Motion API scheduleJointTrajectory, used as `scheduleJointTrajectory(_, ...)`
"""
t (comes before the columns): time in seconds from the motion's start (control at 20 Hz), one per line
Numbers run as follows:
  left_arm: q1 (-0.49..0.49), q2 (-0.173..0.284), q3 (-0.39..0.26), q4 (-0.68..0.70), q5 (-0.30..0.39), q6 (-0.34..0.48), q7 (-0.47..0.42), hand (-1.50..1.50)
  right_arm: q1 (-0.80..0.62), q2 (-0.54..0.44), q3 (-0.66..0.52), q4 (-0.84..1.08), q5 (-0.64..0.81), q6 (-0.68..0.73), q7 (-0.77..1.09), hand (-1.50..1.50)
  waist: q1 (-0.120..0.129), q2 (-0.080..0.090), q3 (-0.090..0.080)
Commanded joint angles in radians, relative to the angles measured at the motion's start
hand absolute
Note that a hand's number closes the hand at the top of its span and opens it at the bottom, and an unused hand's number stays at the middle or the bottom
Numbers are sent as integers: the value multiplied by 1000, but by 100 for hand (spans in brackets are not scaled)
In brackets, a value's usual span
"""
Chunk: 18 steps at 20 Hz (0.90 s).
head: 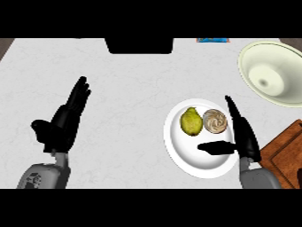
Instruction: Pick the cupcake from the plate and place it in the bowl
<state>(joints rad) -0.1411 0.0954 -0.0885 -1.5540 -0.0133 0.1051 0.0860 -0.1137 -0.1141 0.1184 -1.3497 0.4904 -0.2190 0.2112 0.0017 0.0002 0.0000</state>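
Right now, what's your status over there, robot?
Both hands open: left hand resting, right hand beside plate. Cupcake on plate, not grasped. Yellow-green fruit next to it. Bowl unobstructed.

Fruit: a yellow-green fruit (191, 121), upright oval, pointed at the top.
Board: a brown wooden cutting board (290, 150) at the right edge, tilted.
Far edge: a black box-like thing (139, 45); a small blue item (213, 40), partly cut off.
Surface: pale grey marbled surface (127, 88).
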Motion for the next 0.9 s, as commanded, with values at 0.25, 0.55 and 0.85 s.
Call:
scheduleJointTrajectory(0.25,21,1,37,13,-3,-48,-35,0,-139,64,-36,263,42,-37,-94,-150,3,1,0)
scheduleJointTrajectory(0.55,5,-19,31,-3,8,-38,6,0,-109,-31,42,280,117,45,-227,150,3,1,0)
scheduleJointTrajectory(0.85,-29,-17,50,28,-3,-42,5,0,-158,53,25,320,104,23,-226,150,3,1,0)
